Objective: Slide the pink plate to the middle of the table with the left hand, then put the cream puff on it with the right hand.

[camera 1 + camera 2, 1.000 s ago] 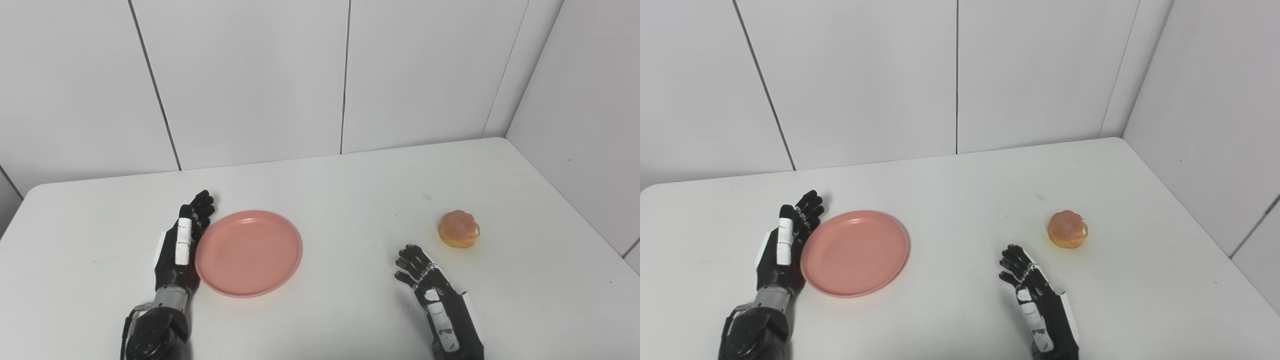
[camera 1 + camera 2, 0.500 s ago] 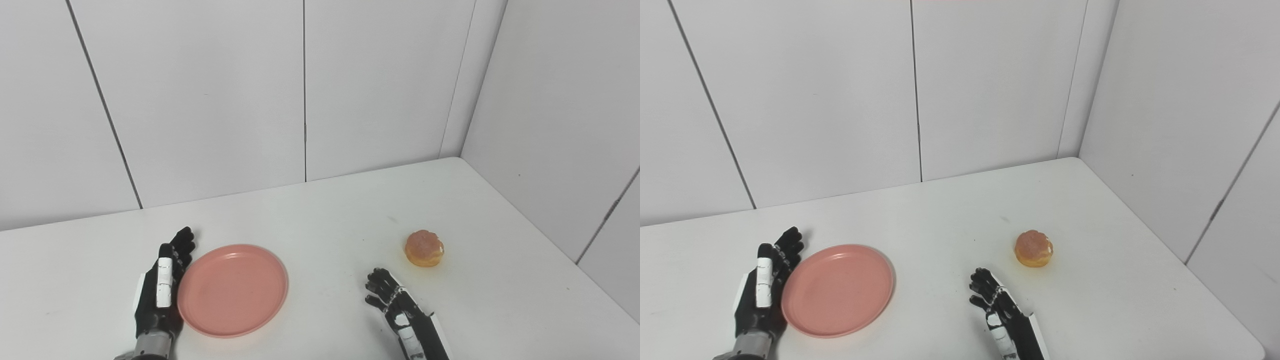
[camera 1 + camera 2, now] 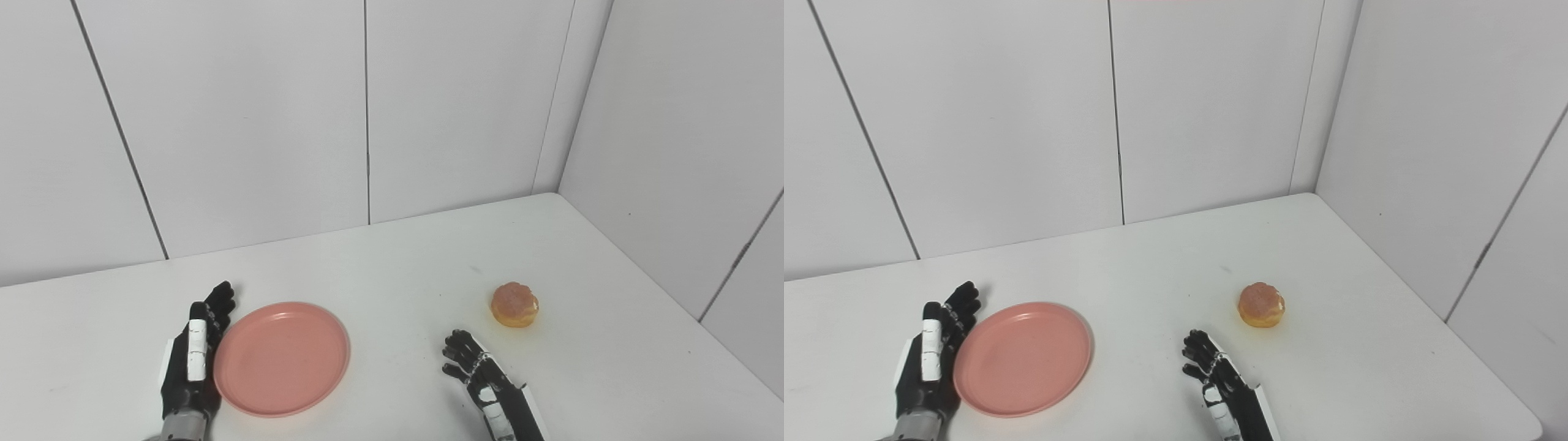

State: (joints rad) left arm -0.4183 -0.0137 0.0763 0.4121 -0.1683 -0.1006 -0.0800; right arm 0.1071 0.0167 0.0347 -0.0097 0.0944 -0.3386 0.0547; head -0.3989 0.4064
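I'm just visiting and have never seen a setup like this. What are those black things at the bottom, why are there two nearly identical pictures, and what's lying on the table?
The black things are the two hands of a humanoid robot, each with fingers and a thumb, on arms reaching in from the bottom edge. The two pictures come from two cameras side by side on the robot's head, like a pair of eyes, so they show the same scene from slightly different spots.

On the white table lie two things: a pink plate, which has nothing on it, and a cream puff further to the right.

The left hand stands edge-on, fingers straight, right against the plate's left rim, placed as if to push it sideways. The right hand is open, short of the cream puff and not touching it. Neither hand holds anything.
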